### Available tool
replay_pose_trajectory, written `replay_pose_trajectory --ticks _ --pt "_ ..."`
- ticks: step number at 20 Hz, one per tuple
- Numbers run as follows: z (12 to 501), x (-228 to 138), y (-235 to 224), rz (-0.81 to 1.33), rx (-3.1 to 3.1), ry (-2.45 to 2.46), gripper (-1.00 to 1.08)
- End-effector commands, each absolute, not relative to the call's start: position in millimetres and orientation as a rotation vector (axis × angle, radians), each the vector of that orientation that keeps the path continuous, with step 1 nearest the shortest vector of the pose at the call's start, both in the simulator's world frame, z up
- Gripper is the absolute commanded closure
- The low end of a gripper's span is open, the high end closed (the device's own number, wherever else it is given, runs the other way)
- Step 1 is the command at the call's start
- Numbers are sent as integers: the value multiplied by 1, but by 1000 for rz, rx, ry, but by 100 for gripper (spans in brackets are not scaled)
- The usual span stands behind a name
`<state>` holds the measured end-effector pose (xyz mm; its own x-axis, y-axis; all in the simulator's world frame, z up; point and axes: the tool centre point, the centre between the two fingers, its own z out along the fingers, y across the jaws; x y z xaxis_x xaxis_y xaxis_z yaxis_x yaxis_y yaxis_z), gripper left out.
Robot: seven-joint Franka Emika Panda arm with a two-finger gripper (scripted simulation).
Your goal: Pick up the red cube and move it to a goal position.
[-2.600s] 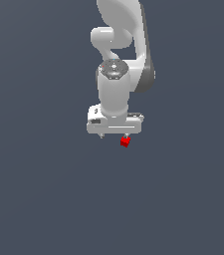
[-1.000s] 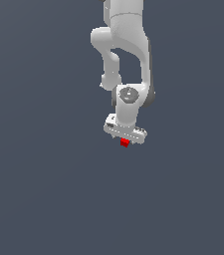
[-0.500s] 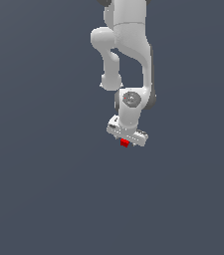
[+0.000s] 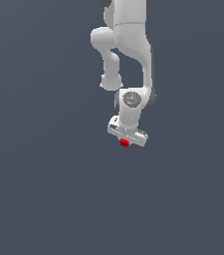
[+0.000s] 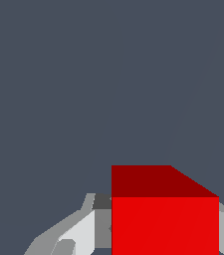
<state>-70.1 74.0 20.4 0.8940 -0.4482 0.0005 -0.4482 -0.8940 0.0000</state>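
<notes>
We saw the gripper [image 4: 125, 142] just below the frame's centre, jaws clamped on the red cube [image 4: 124, 143]. We judged it light, rigid and flat-sided, best pinched across opposite faces.

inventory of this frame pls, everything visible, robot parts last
red cube: 1, bright red, directly under the claw in the exterior view; fills the near foreground of the wrist view, between the fingers
ground surface: 1, plain dark grey-blue, fills the whole background
arm: 1, white, comes in from the top edge of the exterior view
claw: 1, white and grey, at the arm's lower end, fingers on either side of the cube; actual contact hard to confirm
</notes>
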Motion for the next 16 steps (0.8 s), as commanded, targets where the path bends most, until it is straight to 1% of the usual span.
replay_pose_trajectory --ticks 1,6,16 --pt "20 -70 74 0 3057 -724 108" --pt "26 -64 65 0 3057 -724 108" --pt "55 -36 26 0 3057 -724 108"
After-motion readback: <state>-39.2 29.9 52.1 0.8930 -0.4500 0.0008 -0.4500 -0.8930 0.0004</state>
